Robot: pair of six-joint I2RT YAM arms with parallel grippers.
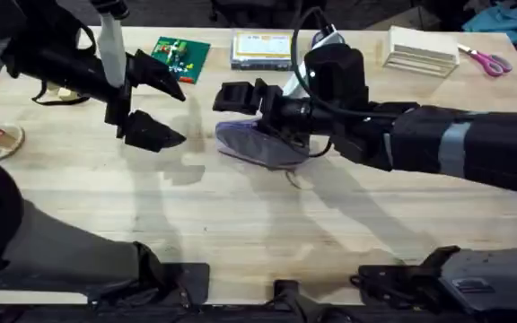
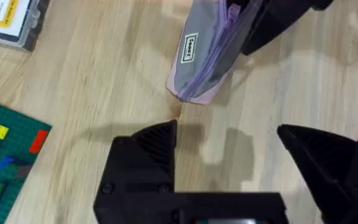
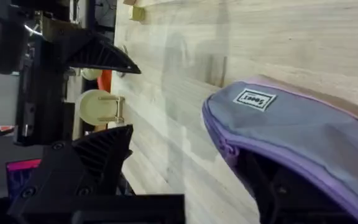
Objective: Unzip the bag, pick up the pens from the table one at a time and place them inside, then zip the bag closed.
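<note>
Overhead, the bag (image 1: 257,144) lies mid-tabletop toward the far edge, one end beneath the right gripper (image 1: 272,126), whose jaws are open. The left gripper (image 1: 155,106) hovers just beside it, jaws wide. A poor bite on the zipper could drag the pouch. Its small white label (image 2: 191,48) isn't legible.

You see a small white patch on the bag (image 3: 303,134) with dark lettering you cannot read.
</note>
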